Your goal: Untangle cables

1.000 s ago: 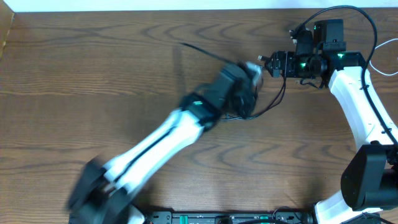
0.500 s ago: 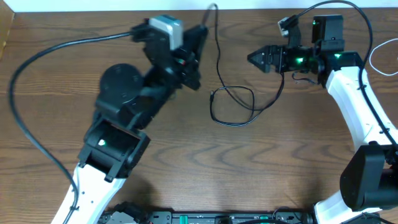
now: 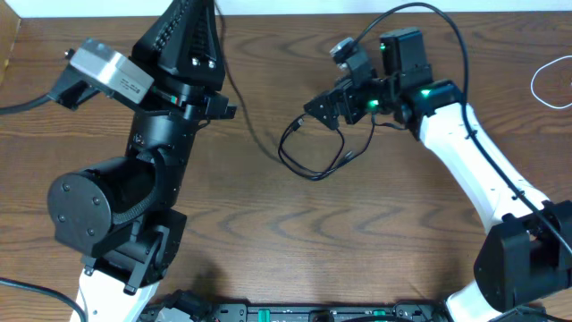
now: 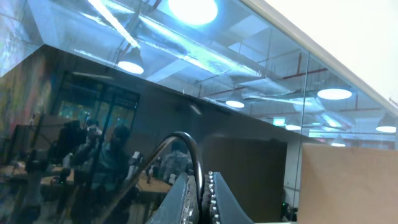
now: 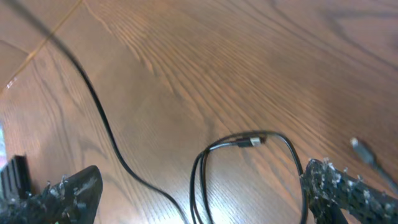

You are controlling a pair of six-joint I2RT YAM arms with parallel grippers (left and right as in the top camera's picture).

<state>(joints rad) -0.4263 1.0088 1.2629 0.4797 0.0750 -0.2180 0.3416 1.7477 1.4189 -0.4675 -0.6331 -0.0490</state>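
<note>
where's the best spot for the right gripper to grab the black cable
On the black cable, probably the stretch of the loop where two strands run side by side, lying flat. Come in at a slant from the right: the open right gripper straddles it.

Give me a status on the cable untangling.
Done: the white cable lies alone at the right edge of the table, clear of the black cable. In hand: the left hand is shut on the black cable, lifted high, while the right hand hangs open over it. Left: its plug end curls in a loop on the table and probably needs pulling straight.
</note>
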